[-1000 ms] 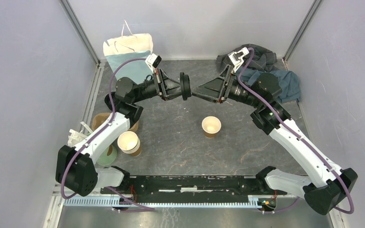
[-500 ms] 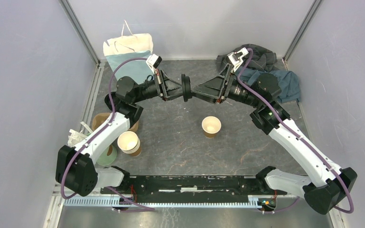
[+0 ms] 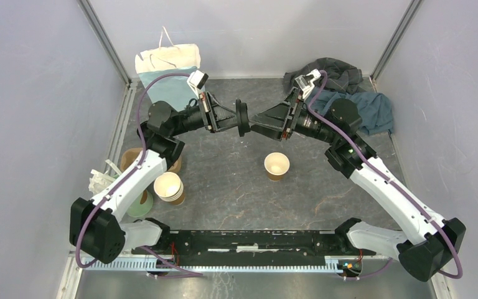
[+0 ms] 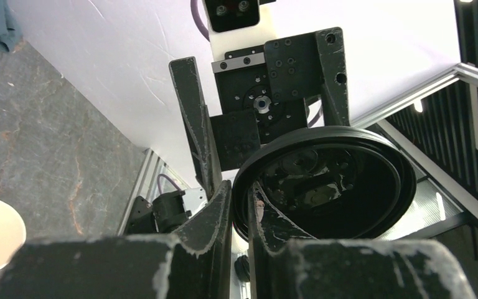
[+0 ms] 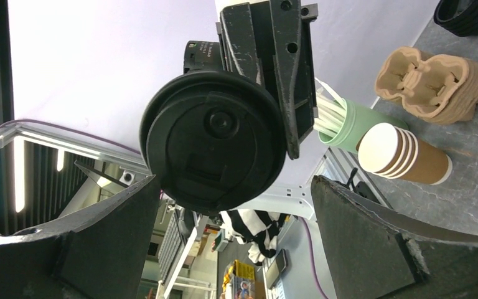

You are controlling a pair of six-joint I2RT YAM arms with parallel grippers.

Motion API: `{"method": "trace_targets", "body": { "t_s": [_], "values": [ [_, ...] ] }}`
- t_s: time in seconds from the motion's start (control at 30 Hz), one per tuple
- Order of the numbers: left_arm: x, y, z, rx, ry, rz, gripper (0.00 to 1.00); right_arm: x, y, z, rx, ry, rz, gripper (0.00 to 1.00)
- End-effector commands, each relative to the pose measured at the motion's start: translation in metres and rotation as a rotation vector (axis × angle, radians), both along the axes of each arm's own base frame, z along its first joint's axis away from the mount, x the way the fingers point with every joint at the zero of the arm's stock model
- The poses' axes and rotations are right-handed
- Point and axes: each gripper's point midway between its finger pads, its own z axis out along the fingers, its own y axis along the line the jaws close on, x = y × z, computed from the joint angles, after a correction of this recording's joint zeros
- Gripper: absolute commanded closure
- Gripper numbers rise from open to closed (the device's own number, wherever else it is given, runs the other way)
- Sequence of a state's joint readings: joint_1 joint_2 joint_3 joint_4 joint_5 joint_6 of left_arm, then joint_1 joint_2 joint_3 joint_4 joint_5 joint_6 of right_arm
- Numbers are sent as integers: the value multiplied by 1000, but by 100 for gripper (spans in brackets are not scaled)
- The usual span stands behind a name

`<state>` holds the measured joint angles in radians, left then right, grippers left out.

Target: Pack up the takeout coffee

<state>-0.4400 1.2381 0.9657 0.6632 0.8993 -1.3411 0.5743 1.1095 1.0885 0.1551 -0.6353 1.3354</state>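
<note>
A lidless brown paper cup (image 3: 276, 166) stands upright in the middle of the table. No cup with a lid on it shows. My left gripper (image 3: 236, 119) is shut on the rim of a round black plastic lid (image 3: 242, 117) and holds it on edge in the air, behind the cup. In the left wrist view the lid (image 4: 342, 180) sits pinched between my fingers (image 4: 239, 190). My right gripper (image 3: 256, 122) is open and faces the lid from the right. In the right wrist view the lid (image 5: 215, 140) hangs between and beyond its spread fingers (image 5: 235, 187), not touching them.
A stack of lidless brown cups (image 3: 168, 187) and a pale green cup of white sticks (image 3: 138, 202) stand at the left. Pulp cup carriers (image 3: 138, 161) lie behind them. A paper bag (image 3: 168, 65) stands back left; crumpled cloth (image 3: 348, 93) lies back right.
My right gripper has edged left, closer to the lid. My left gripper still holds the lid in nearly the same place. The cup has not moved.
</note>
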Motion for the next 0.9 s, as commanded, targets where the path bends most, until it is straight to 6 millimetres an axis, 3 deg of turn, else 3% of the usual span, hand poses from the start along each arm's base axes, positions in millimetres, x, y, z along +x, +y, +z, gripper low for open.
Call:
{"method": "trace_targets", "body": {
  "t_s": [0.0, 0.87],
  "values": [
    [-6, 3, 17, 13, -136, 28, 98, -6, 1, 25, 77, -46, 21, 2],
    [-9, 4, 14, 41, -189, 44, 98, -7, 7, 28, 115, -19, 48, 6]
  ]
}}
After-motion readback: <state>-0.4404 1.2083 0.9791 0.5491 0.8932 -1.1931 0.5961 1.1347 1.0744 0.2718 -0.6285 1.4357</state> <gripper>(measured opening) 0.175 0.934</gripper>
